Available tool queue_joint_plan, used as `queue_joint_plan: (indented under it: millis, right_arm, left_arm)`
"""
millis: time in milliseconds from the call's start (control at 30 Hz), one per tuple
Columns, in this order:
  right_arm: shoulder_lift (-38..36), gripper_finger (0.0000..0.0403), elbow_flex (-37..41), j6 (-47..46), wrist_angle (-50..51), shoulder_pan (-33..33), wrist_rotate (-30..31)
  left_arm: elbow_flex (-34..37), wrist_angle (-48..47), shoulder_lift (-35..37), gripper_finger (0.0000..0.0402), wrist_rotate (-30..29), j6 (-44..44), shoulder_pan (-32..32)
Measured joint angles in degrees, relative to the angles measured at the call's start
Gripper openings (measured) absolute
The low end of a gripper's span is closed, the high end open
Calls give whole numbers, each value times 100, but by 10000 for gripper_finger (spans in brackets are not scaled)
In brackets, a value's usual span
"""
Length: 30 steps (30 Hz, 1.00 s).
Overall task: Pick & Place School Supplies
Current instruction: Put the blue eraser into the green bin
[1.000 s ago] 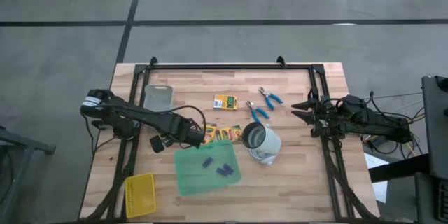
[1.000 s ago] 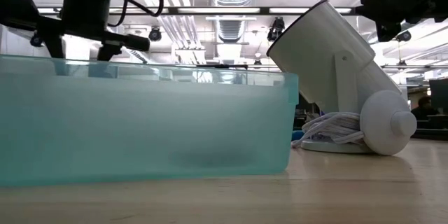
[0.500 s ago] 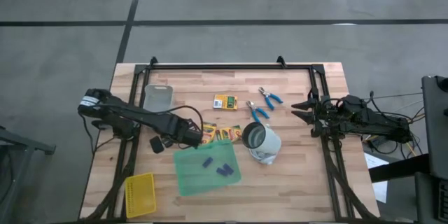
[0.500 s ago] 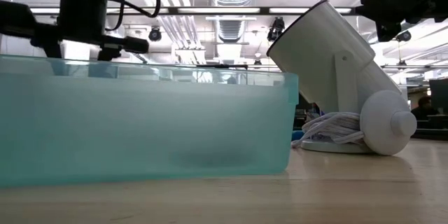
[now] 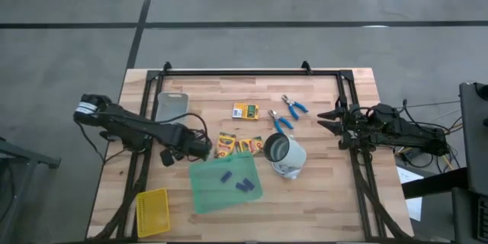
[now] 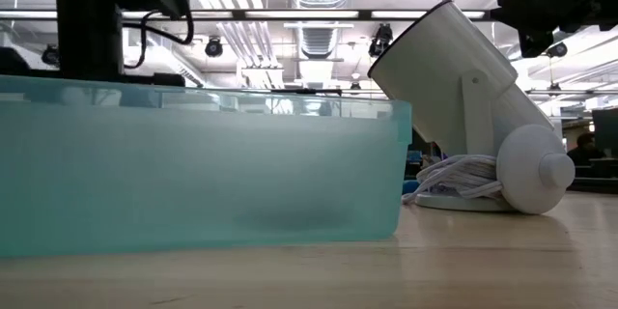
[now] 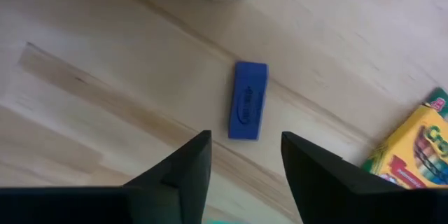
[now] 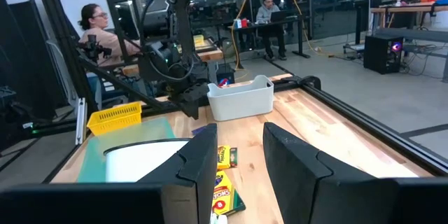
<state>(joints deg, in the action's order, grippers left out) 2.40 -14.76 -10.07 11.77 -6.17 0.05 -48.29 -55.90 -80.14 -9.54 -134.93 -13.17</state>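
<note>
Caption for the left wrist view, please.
Left hand, fingers open, hovers over a blue eraser lying flat on the wooden table, a crayon box beside it.

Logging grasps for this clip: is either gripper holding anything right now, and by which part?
Nothing is held. The left gripper is open above a blue eraser on the table; the right gripper is open and empty.

A translucent green bin (image 6: 193,174) sits beside a tilted white lamp (image 6: 473,106).
</note>
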Motion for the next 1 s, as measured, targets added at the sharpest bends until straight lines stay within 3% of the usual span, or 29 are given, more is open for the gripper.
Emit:
queue_joint_plan:
  millis: [367,600,767,1000]
  right_arm:
    - [-1,114,0,0,0,-2,0]
    - [1,114,0,0,0,0,1]
    - [1,114,0,0,0,-1,2]
    - [0,114,0,0,0,-2,2]
  left_arm:
    - [594,835,60,254,-55,35,2]
    - [863,1215,60,252,-277,460,28]
    - [1125,1736,64,252,-214,639,156]
    - [1141,1738,64,250,-54,679,229]
